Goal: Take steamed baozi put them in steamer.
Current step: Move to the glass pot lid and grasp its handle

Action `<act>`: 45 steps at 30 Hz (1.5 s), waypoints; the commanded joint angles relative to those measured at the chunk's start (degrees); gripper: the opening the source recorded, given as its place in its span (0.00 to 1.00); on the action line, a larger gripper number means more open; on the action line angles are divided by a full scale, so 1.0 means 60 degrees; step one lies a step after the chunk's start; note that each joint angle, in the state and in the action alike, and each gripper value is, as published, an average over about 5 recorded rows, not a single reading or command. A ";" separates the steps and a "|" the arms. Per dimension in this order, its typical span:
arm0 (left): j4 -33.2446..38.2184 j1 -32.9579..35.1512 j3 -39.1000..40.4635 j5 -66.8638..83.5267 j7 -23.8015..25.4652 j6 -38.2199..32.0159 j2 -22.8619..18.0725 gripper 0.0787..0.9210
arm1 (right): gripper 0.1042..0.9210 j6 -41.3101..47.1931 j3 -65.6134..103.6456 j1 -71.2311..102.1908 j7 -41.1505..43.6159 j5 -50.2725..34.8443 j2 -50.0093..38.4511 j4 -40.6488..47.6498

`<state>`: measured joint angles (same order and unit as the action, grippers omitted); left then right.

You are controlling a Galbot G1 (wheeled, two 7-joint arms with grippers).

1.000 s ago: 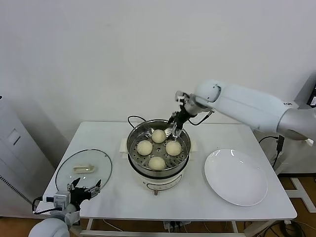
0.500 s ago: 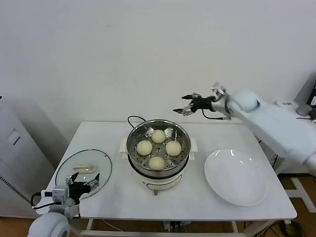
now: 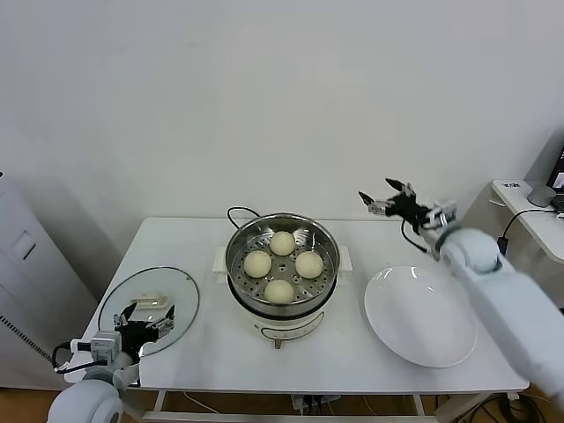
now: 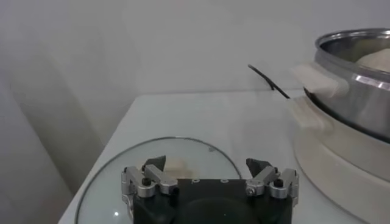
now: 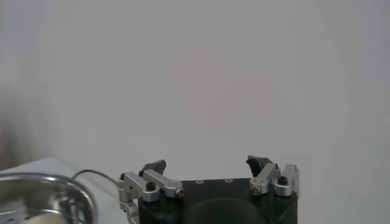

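The four steamed baozi (image 3: 281,264) lie inside the steamer (image 3: 282,270), on its perforated bottom, in a diamond: one at 12 o'clock, one at 3, one at 6 and one at 9. They sit near each other but do not seem to touch. The steamer stands in the middle of the white worktop (image 3: 344,352) on its white base, and a black cord (image 3: 240,211) leaves it at about 11 o'clock.

At 3 o'clock from the steamer a white plate (image 3: 421,315) lies flat with nothing on it. At 9 o'clock lies a glass lid (image 3: 148,304) with a white handle.

The right gripper (image 3: 388,199) hangs in the air at about 2 o'clock from the steamer, jaws released and holding nothing. The left gripper (image 3: 146,324) hangs well above the near edge of the glass lid, jaws also released and empty.
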<state>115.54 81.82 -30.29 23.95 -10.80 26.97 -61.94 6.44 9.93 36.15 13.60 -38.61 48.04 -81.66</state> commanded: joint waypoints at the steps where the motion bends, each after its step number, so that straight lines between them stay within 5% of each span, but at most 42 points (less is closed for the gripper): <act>1: -0.0049 0.0561 -0.0355 -0.3160 0.0816 -0.0906 -0.0073 0.88 | 0.88 -0.0454 0.4849 0.4916 -0.0435 0.2033 0.2032 -0.1566; 16: -0.1400 0.1424 -0.0816 -1.0983 0.1218 -0.3848 -0.0306 0.88 | 0.88 -0.1065 0.5851 0.5910 0.0623 0.3141 0.3263 -0.1256; 29: -0.4022 -0.0365 -0.1318 -1.5800 0.0368 -0.6304 -0.0900 0.88 | 0.88 -0.1163 0.6071 0.6023 0.0766 0.3390 0.3579 -0.1171; 45: -0.5493 -0.1692 -0.1099 -1.6897 0.0014 -0.6455 -0.1026 0.88 | 0.88 -0.1264 0.6146 0.5957 0.0881 0.3579 0.3716 -0.0954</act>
<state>89.26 76.54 -37.03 -68.73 -9.47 -8.79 -67.54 -0.96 46.15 71.23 18.64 -17.75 69.78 -87.52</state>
